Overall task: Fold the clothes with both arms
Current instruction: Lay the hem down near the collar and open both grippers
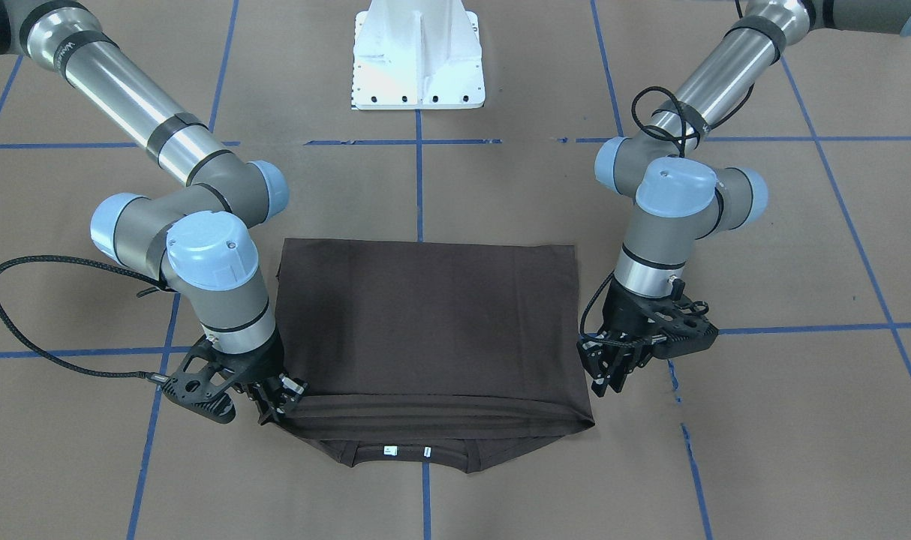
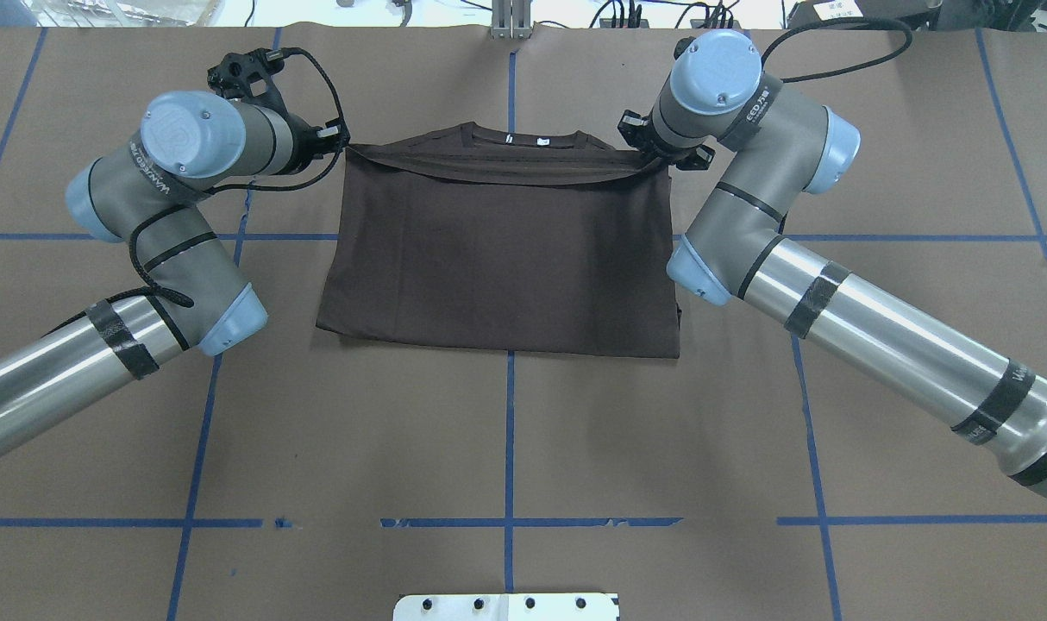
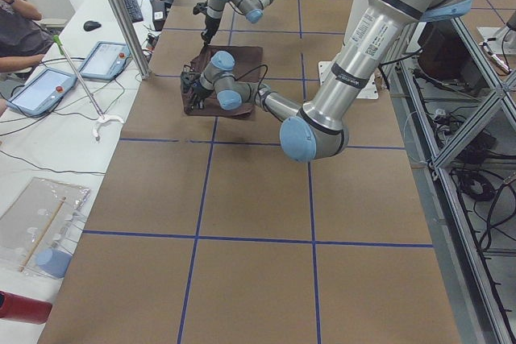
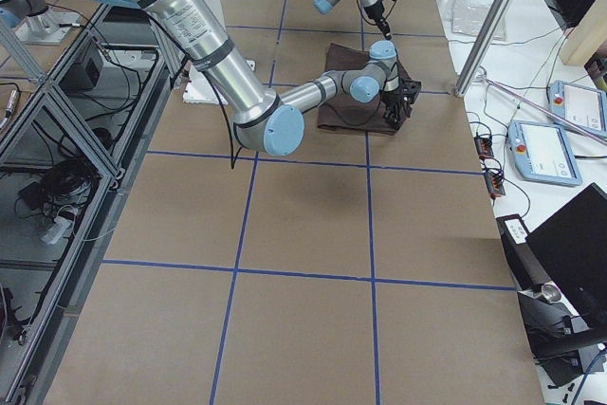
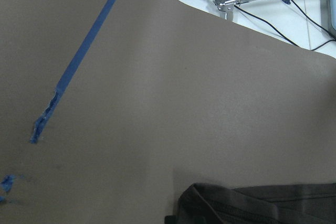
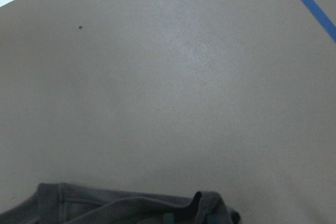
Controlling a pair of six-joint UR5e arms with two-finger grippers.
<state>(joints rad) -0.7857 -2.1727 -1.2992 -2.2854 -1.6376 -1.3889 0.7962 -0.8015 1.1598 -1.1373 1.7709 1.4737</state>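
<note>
The T-shirt (image 1: 425,322) lay flat on the tabletop (image 1: 500,187), straight out from the white pedestal base (image 1: 418,56) and centred on the blue tape line (image 1: 419,187) that ran away from the base. It was doubled into a rectangle. The crease sat on the side nearest the base. The loose upper layer ended on the side farthest from the base, just short of the collar (image 1: 407,450), so the collar and its white neck tags (image 1: 389,450) peeked out beyond it. I read this as a hem-to-neck fold that halves the length.

Both arms reached to the edge farthest from the base, one at each corner. That is the natural place to hold a layer so it stays taut and square.

The left end effector (image 1: 611,371) hung just beside its corner, off the cloth, with fingers apart and nothing between them. The corner there lay flat and looked free of any grip.

The right end effector (image 1: 279,397) touched the opposite corner, where the cloth was drawn up toward it. Its fingers were lost against the dark fabric, so I could not tell whether they were clamped on the cloth. Its wrist view showed only bunched cloth at the bottom edge.

Several ridges ran along the edge farthest from the base, so the layer probably needs smoothing, and the folds across the width seemed not yet made.
</note>
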